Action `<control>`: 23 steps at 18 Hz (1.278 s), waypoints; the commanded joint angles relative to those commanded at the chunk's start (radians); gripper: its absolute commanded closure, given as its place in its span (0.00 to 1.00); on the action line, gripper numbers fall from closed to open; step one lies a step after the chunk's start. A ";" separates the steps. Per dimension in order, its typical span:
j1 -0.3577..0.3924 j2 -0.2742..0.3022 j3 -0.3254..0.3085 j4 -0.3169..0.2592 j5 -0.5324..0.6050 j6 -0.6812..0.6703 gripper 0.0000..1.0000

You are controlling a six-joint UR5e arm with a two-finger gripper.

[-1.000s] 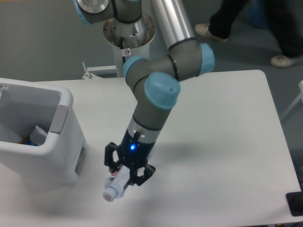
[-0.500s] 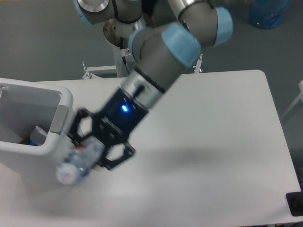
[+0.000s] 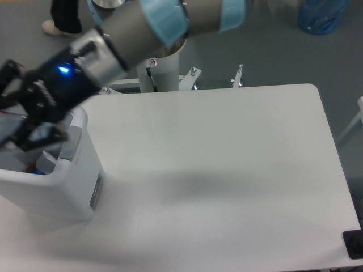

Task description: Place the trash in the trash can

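The trash can (image 3: 74,187), a large white bin with a grey panel (image 3: 95,192) on its side, stands at the table's left edge. My gripper (image 3: 16,113) hangs over its open top, motion-blurred, with black fingers (image 3: 39,136) spread around a pale blur at the left frame edge. That blur is the crushed clear bottle (image 3: 8,128), with a trace of pink, and my gripper is shut on it. Inside the bin lie a white piece (image 3: 49,161) and something blue and orange (image 3: 33,169); I cannot tell what they are.
The white table (image 3: 227,170) extends to the right of the bin. The arm's pedestal (image 3: 159,71) stands behind the table's far edge. A person's shoe (image 3: 55,26) shows on the floor at top left. A black object (image 3: 354,243) sits at the lower right corner.
The arm swung left and upward, carrying the bottle from above the table to the right of the bin to above the bin's opening.
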 joint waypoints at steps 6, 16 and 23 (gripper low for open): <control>-0.002 0.012 -0.060 0.014 0.012 0.017 0.00; 0.323 -0.064 -0.049 0.012 0.071 0.074 0.00; 0.488 -0.191 0.006 0.009 0.346 0.276 0.00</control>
